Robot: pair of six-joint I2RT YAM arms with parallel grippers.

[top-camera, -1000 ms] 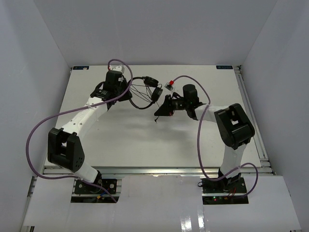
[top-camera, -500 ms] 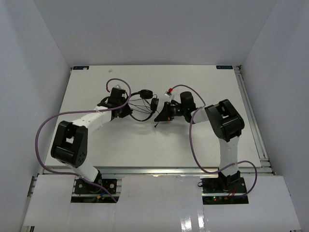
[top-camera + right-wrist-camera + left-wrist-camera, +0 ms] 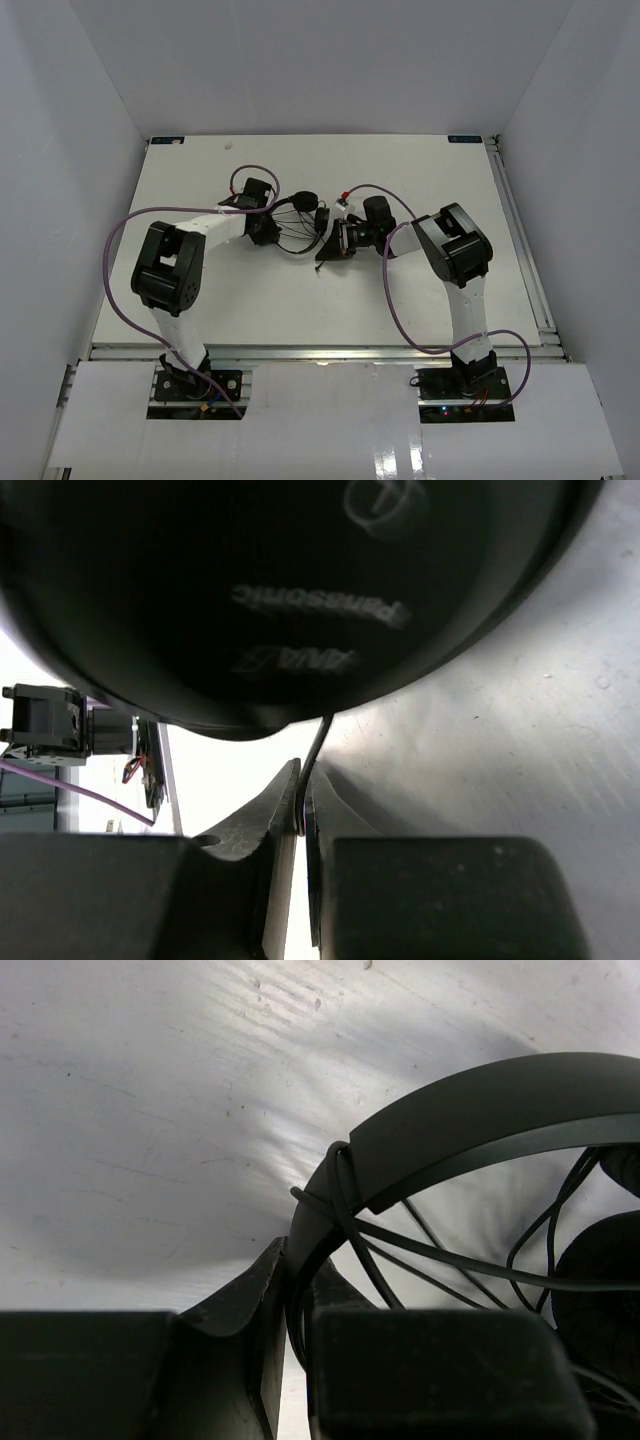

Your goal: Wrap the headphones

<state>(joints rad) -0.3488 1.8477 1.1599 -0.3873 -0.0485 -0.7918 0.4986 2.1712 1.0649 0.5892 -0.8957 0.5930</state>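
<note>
The headphones [image 3: 298,215] are held over the middle of the worktop [image 3: 250,300], drawn back from its far edge. The left gripper [image 3: 295,1260] stays clenched on the headband [image 3: 470,1110], where cord turns already cross. The right gripper [image 3: 303,780] pinches the cord [image 3: 318,742] just below an earcup [image 3: 300,600], so wrapping appears partly done.

L arm [image 3: 215,228] & R arm [image 3: 468,315]: white links, chunky black joint blocks. Thick purple cable [image 3: 106,275] loops off each. Bases [image 3: 185,385] black w/ thin wires; red light on R one. L hand [image 3: 298,1272], R hand [image 3: 305,782]: black, wedge-shaped fingers.
</note>
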